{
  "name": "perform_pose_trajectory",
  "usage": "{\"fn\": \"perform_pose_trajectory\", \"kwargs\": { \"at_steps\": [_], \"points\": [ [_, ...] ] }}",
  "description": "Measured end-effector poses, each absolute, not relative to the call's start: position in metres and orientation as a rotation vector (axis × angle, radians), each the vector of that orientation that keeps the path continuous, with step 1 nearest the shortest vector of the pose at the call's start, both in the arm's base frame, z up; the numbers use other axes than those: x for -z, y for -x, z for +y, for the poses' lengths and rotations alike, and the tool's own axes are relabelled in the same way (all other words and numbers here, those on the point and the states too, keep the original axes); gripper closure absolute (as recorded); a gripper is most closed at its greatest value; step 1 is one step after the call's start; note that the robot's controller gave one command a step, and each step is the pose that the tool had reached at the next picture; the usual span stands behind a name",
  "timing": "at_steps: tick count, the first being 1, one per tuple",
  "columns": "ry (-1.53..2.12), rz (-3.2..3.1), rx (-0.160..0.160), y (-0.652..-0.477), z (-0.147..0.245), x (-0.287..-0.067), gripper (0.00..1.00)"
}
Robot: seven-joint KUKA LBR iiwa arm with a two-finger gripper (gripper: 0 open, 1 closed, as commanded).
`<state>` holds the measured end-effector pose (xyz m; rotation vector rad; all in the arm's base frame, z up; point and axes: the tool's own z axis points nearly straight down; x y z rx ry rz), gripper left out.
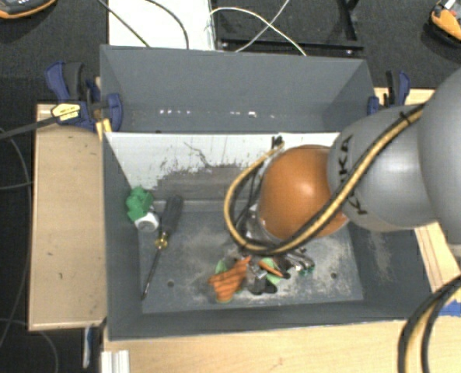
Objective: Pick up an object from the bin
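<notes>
In the camera view the grey bin [238, 92] has most of its loose things gathered in a small heap at 6 o'clock on its floor, close to the near wall. The arm [417, 169] comes in from 3 o'clock, and its round orange cover [292, 189] hangs over the middle of the floor, with a black and yellow cable [232, 200] looped round its 9 o'clock side. The gripper [270, 256] sits under that cover, low down at the top of the heap, and whether it is apart or together cannot be told, since the cover and the cable hide it. Nearest to it, at its 7 o'clock, lies a ridged orange piece [228, 282], tilted, at the heap's 9 o'clock end. Just at the gripper's 5 o'clock lies a small green piece [274, 271] among dark bits too small to make out. Nothing can be seen held in the gripper. Well apart, at 9 o'clock on the floor, a green and white lump [141, 207] lies against the side wall, and just beside it a screwdriver [168, 216] with a black handle lies with its thin shaft pointing toward 7 o'clock.
</notes>
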<state>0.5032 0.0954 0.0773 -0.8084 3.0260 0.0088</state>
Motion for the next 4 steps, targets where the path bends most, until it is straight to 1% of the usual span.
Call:
{"fn": "perform_pose_trajectory", "kwargs": {
  "at_steps": [4],
  "points": [
    [0.803, 3.025, -0.01, -0.503, 0.096, -0.111, 1.0]
  ]
}}
